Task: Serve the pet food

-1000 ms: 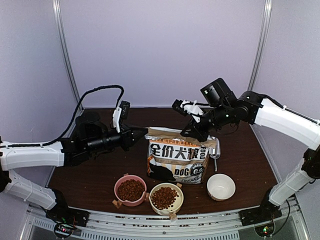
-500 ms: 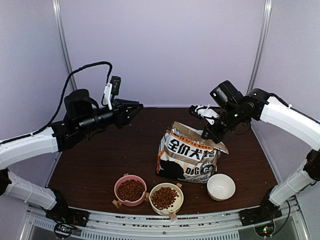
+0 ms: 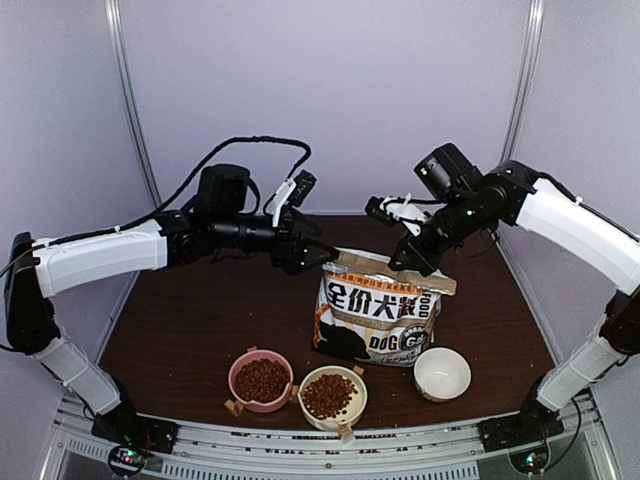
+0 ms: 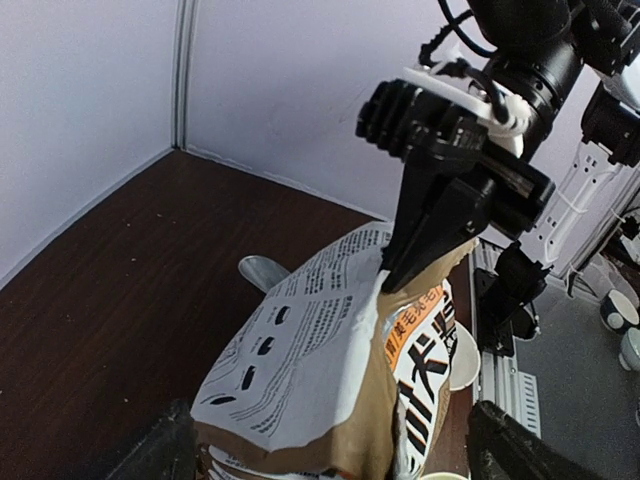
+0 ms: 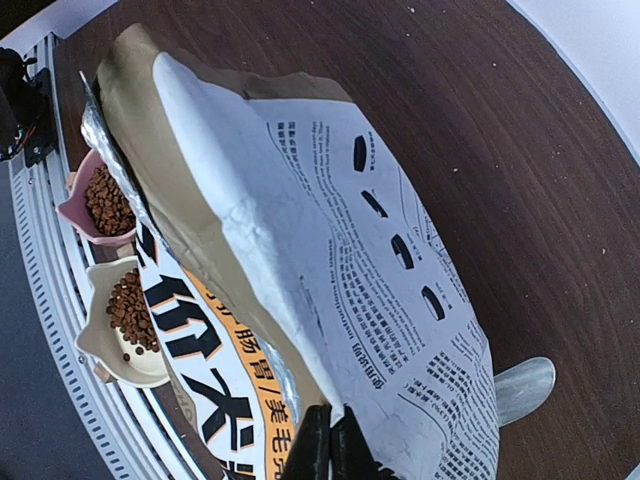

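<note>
The right end effector [image 3: 404,264] is clamped on the bag's [image 3: 378,318] top edge. The left end effector [image 3: 312,252] stands wide apart at its other corner. Pet food [image 3: 261,379] lies in the pink bowl [image 3: 260,406] and cream bowl [image 3: 330,423] on the counter [image 3: 190,320].

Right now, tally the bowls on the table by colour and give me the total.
Pink bowl: 1
Cream bowl: 1
White bowl: 1
Total: 3 bowls
</note>
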